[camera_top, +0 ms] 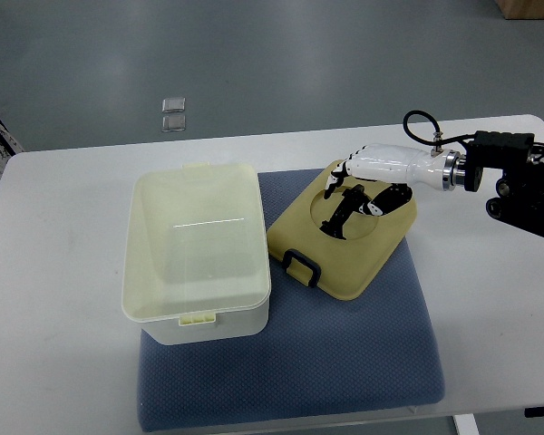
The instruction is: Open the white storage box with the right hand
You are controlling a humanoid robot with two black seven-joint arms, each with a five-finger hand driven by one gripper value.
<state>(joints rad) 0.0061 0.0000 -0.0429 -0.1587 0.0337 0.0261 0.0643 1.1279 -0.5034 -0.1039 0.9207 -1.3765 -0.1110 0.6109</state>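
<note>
The white storage box (198, 254) stands open on the blue mat, its inside bare. Its cream lid (344, 236) lies off the box to the right, flat on the mat, with a dark handle (301, 265) at its near-left edge. My right hand (358, 186) reaches in from the right and rests over the lid's recessed middle. Its white fingers (354, 169) are spread and its dark fingertips touch the lid's surface without gripping it. The left arm does not show.
A blue textured mat (344, 353) covers the middle of the white table (54, 272). Two small clear squares (173, 113) lie on the grey floor beyond the table's far edge. My right forearm (517, 177) hangs over the table's right side.
</note>
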